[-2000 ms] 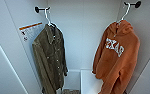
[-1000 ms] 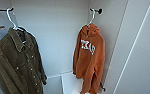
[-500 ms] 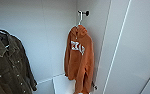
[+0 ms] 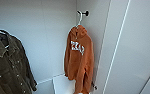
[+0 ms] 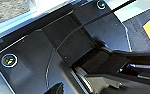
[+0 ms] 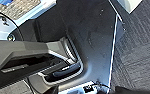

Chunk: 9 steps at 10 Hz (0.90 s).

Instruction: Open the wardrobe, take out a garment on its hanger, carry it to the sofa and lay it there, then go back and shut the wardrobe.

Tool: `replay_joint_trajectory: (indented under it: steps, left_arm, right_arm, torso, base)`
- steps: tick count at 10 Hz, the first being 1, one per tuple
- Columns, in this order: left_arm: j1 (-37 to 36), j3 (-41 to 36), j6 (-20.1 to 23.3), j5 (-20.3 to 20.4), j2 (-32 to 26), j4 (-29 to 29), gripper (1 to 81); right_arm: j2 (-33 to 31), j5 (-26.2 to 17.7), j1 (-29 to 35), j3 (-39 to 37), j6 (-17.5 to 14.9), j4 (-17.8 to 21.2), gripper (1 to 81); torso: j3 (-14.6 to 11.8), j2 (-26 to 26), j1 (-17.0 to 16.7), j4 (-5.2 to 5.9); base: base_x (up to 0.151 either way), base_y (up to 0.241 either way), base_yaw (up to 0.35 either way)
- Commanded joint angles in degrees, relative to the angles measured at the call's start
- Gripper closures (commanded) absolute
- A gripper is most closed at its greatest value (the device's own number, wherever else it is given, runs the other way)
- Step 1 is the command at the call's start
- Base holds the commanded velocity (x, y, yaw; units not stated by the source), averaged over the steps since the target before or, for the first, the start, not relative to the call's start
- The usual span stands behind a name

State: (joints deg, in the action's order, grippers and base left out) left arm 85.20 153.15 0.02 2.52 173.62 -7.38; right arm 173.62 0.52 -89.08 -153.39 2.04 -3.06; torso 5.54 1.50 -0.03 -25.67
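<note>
Inside the white wardrobe (image 4: pixel 48 37) hangs the garment (image 4: pixel 79 62), its white lettering unreadable; the right claw is open, the left claw's state can't be told.

The garment (image 4: pixel 79 60) is showing rust-orange with white chest lettering. The hanger (image 4: pixel 79 18) is showing white. The wardrobe (image 4: pixel 48 37) interior is reading plain white. The jacket (image 4: pixel 8 67) is showing dark olive. The carpet (image 6: pixel 138 50) is showing dark grey weave.
</note>
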Motion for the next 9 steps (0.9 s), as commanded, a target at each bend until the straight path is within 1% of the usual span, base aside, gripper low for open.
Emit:
replay_joint_trajectory:
  steps: [1,2,4,5,6,7,9]
  left_arm:
    - [-6.39,-6.28,0.42,-6.83,-2.13,-1.06,1.0]
    - [-7.89,-9.51,0.33,-7.71,-3.7,-0.97,1.0]
    - [-11.85,-14.26,0.24,-8.14,-6.08,-0.97,1.0]
    - [-14.3,-17.7,0.06,-11.04,-7.49,-0.62,1.0]
    - [-16.06,-20.5,-0.11,-12.02,-8.54,-0.53,1.0]
    - [-17.56,-21.84,-0.11,-12.19,-8.99,-0.53,1.0]
    - [-21.25,-22.72,-0.29,-15.71,-9.34,-0.18,1.0]
  right_arm:
    - [0.26,-3.34,2.27,-0.05,0.16,-0.19,1.0]
    - [0.27,-3.34,2.28,-0.05,0.16,-0.19,1.0]
    - [0.35,-3.34,2.37,0.03,0.25,-0.19,1.0]
    - [0.35,-3.34,2.63,-0.05,0.25,-0.19,1.0]
    - [0.35,-3.34,2.71,0.03,0.25,-0.19,1.0]
    - [0.53,-3.42,2.8,0.04,0.25,-0.19,1.0]
    - [0.53,-3.42,2.89,-0.05,0.25,-0.19,1.0]
  torso:
    - [0.0,0.0,0.03,0.0]
    - [0.0,0.0,0.03,0.0]
    - [0.0,0.0,0.03,0.0]
    - [0.0,0.0,0.03,0.0]
    - [0.0,0.0,0.03,0.0]
    - [0.0,0.0,0.03,0.0]
    - [0.0,0.0,0.03,-0.02]
  base:
    - [0.0,0.0,0.0]
    - [0.0,0.0,0.0]
    - [0.0,0.0,0.0]
    - [0.0,0.0,0.0]
    - [0.0,0.0,0.0]
    - [0.0,0.0,0.0]
    - [0.0,0.0,0.0]
